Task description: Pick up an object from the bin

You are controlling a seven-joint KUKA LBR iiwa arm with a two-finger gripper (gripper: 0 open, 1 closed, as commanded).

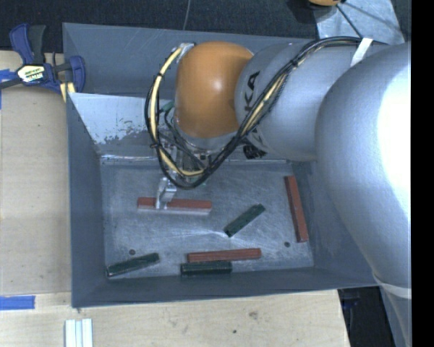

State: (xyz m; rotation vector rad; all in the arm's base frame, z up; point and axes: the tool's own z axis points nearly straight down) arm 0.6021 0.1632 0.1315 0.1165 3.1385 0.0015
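Observation:
My gripper (163, 197) hangs below the orange wrist cover, low in the back left part of the bin. Its tip comes down on the left part of a reddish-brown flat bar (188, 207) that lies crosswise on the bin floor. The tip covers a short stretch of the bar, and the bar's ends show on both sides of it. A short dark green bar (244, 220) lies tilted to the right of it, apart from the gripper.
Near the front wall lie a second reddish-brown bar (224, 254), a dark green bar (206, 268) right below it, and another dark green bar (132, 264) at the front left. A third reddish-brown bar (297, 208) runs along the right wall. The arm covers the bin's right rear.

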